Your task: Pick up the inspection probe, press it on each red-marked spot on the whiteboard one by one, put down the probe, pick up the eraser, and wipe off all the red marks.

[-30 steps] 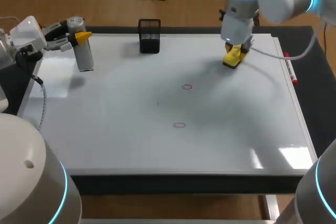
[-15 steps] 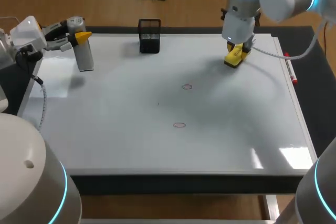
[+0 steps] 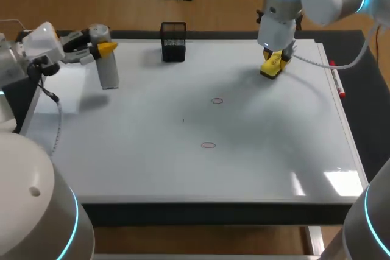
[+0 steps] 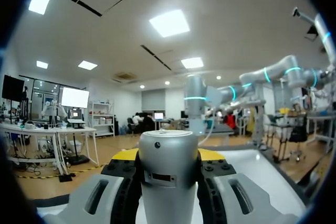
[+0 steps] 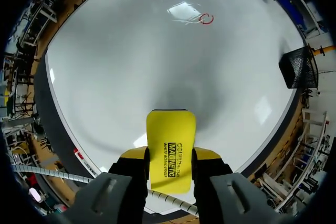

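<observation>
Left claw [image 3: 99, 47] is squeezed shut on the silver probe [image 3: 108, 68], with one finger on each side. It holds the probe standing up over the far left corner of the whiteboard [image 3: 140, 162]. A moment ago the probe was closer to the left edge. Now it has slid a little toward the middle, so I think this arm has started carrying it to the red marks. The far red ring [image 3: 217, 100] and the near red ring [image 3: 208, 145] are both well apart from the probe, so I think the pressing has not begun. The right claw [image 3: 275, 59] is closed on the yellow eraser [image 3: 270, 68], over the far right part of the board. It shifted a tiny bit a second ago and has kept still since. I think it is just waiting. The eraser is ready, but it should stay away from the rings until the probe has pushed on each one, or there will be no marks left to press.
</observation>
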Motion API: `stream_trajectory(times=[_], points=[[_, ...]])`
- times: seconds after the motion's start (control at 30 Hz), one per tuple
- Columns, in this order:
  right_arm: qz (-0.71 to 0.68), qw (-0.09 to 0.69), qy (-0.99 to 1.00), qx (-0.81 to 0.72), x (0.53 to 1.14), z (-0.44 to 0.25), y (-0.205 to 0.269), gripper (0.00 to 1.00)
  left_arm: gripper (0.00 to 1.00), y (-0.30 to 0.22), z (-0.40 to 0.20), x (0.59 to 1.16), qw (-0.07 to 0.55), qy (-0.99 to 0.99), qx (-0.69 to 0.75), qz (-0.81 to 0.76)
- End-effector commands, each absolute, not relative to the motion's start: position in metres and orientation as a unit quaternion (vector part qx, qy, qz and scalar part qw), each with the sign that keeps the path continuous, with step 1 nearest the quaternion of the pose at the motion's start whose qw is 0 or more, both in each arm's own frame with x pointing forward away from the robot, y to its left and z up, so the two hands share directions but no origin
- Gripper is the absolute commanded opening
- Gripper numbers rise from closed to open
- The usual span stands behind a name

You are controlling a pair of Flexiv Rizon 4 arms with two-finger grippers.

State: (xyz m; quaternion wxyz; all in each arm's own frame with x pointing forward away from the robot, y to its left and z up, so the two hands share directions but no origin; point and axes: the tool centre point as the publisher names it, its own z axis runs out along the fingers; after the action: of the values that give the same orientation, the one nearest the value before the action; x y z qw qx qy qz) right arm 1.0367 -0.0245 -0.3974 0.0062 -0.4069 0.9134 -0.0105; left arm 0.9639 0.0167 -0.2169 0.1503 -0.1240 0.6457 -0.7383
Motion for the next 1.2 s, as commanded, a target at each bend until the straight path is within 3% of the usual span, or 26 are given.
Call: stream_trajectory(times=[0.03, 0.63, 1.2], points=[[-0.012, 0.004, 0.913, -0.407, 1.038, -0.397, -0.025, 0.0, 0.0, -0.006, -0.219, 0.957, 0.146, 0.643, -0.125, -0.741], [-0.012, 0.004, 0.913, -0.407, 1.038, -0.397, -0.025, 0.0, 0.0, -0.111, -0.22, 0.924, 0.09, 0.637, -0.089, -0.76], [-0.012, 0.004, 0.913, -0.407, 1.038, -0.397, -0.025, 0.0, 0.0, -0.2, -0.222, 0.928, 0.078, 0.625, -0.053, -0.775]])
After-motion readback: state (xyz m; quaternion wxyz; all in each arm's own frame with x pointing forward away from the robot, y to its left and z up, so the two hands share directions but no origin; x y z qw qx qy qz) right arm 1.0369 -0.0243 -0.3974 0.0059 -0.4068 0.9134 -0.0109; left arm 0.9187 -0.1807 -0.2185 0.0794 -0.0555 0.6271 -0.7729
